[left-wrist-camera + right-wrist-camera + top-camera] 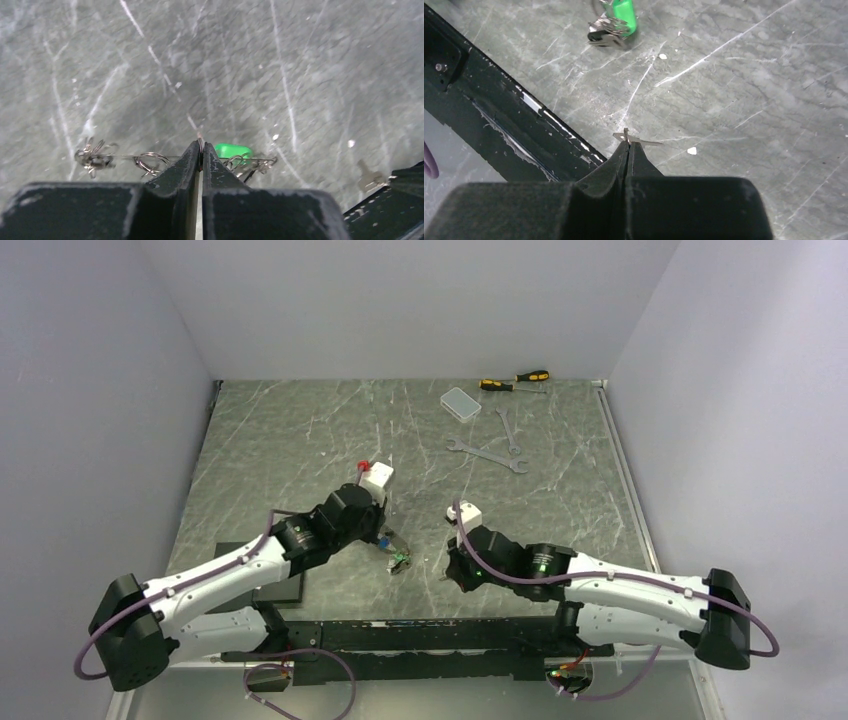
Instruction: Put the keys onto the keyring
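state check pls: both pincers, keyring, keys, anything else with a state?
left pincer: shut on the keyring wire.
right pincer: shut on a silver key.
keyring: held by its wire, small rings and keys along it.
silver key: pinched at the tips, not on the ring.
green-headed key: by the ring, beside the left pincer; threaded or not, cannot tell.
wrenches: flat on the table, untouched.

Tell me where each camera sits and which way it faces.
Top external: above and behind the bases, looking down at the table; left arm and right arm show.
Left wrist: looks down past the shut left gripper, which pinches the keyring.
Right wrist: looks down past the shut right gripper, which pinches a silver key.
Both wrist views share the green-headed key.
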Motion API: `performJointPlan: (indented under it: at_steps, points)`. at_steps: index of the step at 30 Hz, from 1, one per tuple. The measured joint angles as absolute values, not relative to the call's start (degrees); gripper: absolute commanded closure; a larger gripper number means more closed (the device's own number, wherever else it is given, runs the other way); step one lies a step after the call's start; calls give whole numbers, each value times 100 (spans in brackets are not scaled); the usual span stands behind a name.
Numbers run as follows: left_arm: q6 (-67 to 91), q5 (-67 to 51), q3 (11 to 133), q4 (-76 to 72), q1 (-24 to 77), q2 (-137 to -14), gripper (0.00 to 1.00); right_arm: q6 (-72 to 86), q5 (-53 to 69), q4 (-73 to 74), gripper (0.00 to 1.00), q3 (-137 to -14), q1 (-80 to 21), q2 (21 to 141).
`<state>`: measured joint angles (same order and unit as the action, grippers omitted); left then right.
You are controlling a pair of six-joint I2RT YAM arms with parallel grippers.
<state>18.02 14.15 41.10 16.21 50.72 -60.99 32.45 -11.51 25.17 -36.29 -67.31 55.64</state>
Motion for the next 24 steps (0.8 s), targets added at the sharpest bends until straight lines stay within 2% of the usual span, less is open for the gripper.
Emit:
performJointPlan:
  at_steps: [1,3,6,7,9,14,19,24]
  points:
    - [1868,1393,4099,1505,5087,-6149,79,3164,-1140,2530,100,-3629,-6731,5498]
    - [1988,1267,4082,1262,5118,-6263,59,2982,-1096,2543,100,-3629,-6731,5308]
    - [2049,1061,4077,1107,5210,-6361,23,2755,-982,2534,100,-3629,-6733,4978]
    - [2064,1017,4086,1090,5253,-6361,14,2685,-956,2530,100,-3629,-6733,4875]
    - [2023,952,4110,1146,5332,-6313,12,2530,-838,2515,100,-3629,-6733,4676]
    - [1865,517,4145,1588,5415,-5937,20,2202,-539,2482,100,-3710,-6733,4416]
    - [1559,-388,4233,1739,5437,-5227,18,1990,-222,2388,100,-4029,-6733,4383]
    - [1260,-1000,4499,1876,5448,-4858,23,1774,132,2292,100,-4355,-6733,4550]
